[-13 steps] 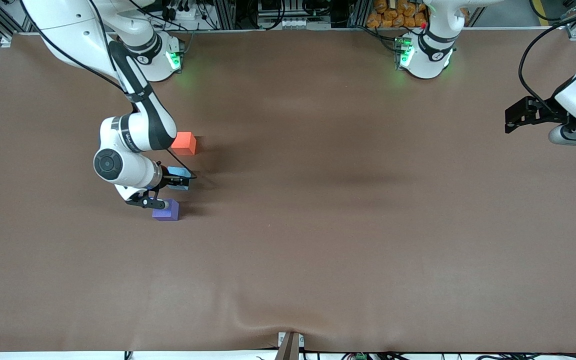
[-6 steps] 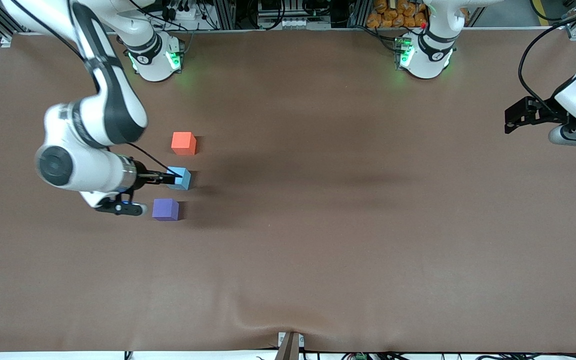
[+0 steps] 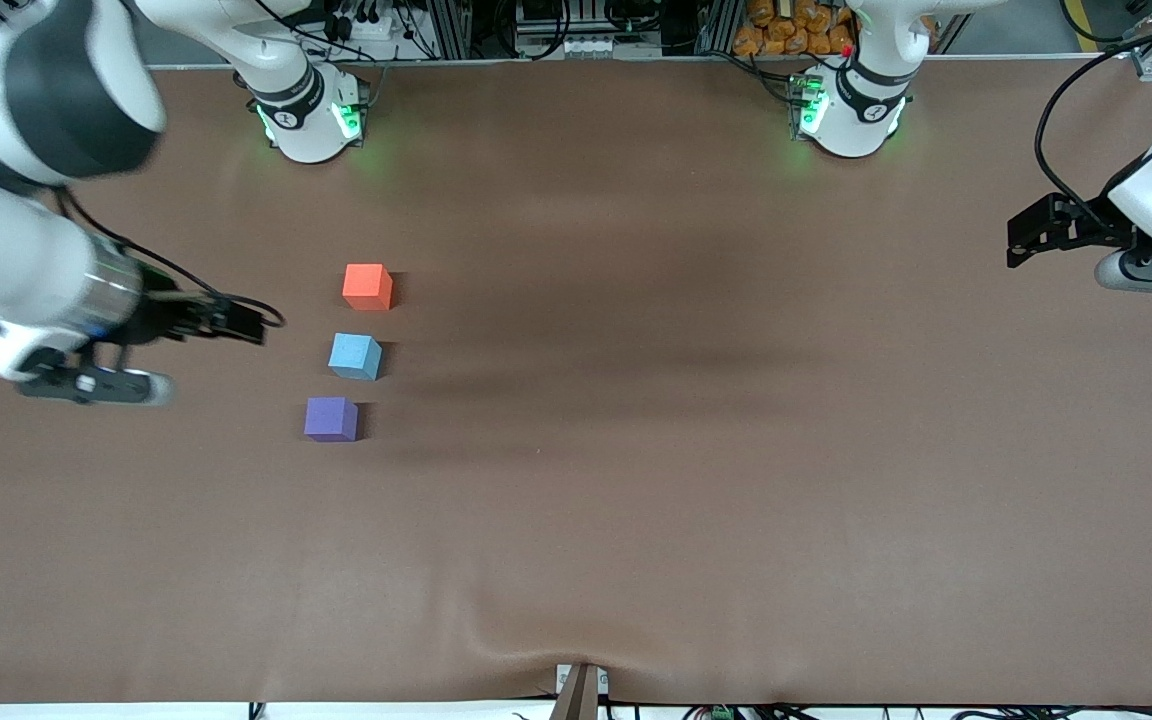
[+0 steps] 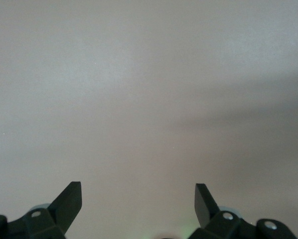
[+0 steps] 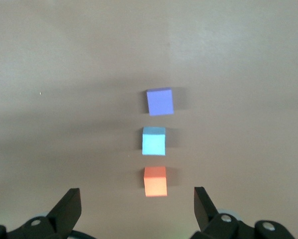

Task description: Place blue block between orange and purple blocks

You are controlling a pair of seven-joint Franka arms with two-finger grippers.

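Both end effectors, left [image 3: 1021, 232] and right [image 3: 246, 325], hang open above table.

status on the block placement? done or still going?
Looks done: blue block sits on the table between orange block and purple block, apart from both. In hand: nothing; right gripper open, empty, beside the row. Left gripper open, waiting. Left: nothing visible.

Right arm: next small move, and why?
Probably just retreat toward its base and park. The blue block already sits between the orange block and purple block, untouched. The right gripper is open and clear of them; the left gripper waits, open.
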